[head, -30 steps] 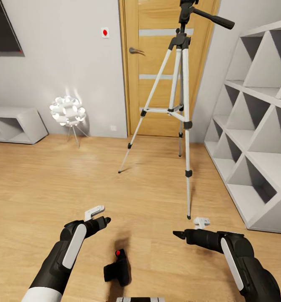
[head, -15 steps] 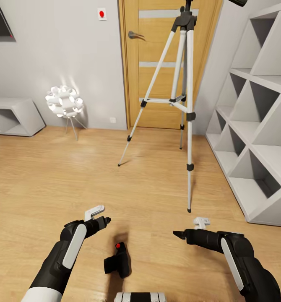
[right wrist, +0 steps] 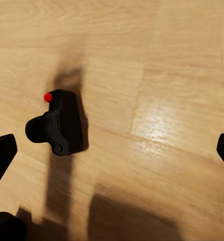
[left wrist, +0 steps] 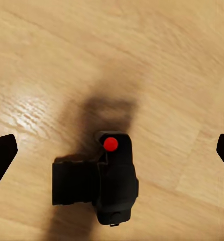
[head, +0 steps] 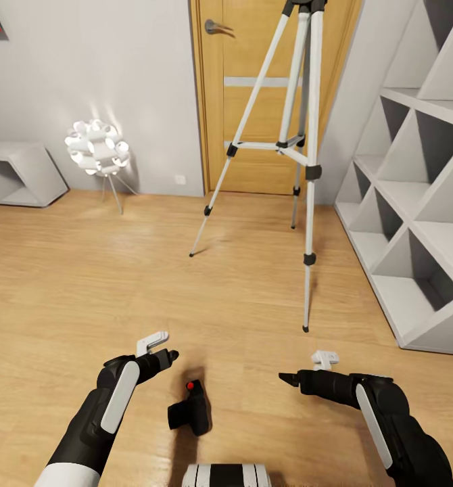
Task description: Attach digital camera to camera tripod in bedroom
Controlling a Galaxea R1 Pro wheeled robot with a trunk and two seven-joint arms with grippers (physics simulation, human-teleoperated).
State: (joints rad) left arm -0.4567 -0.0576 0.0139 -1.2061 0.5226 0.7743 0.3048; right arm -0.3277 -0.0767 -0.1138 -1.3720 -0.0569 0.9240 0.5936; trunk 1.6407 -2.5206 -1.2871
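Camera [head: 189, 412] lies on the wood plank floor [head: 84, 291], between the two arms and just ahead of the robot's base, red button up. Lens points toward the robot's left. It rests loose on the planks; nothing touches it.

Left claw [head: 164, 354] hovers above and to the left of the camera, empty. In its wrist view the camera [left wrist: 99, 183] sits between the two dark fingertips [left wrist: 1, 155] at the frame edges, so the jaws are spread wide. Right claw [head: 287, 379] hovers off to the camera's right, also empty and wide; in its wrist view the camera [right wrist: 59, 123] is off to one side, between the fingers but nearer the left one.

Judgement: both arms are held low and apart, bracketing the camera, as a stance for picking it up (left arm looks better lined up).

Tripod [head: 301, 142] stands upright before the oak door [head: 267, 95], legs spread, well apart from the camera. Its head is cut off at the frame's top.

Containers: white shelf [head: 416, 203] at the right, with slanted compartments; those visible hold nothing. Low white unit [head: 17, 172] far left, likewise. Ball lamp [head: 97, 147] stands near it.
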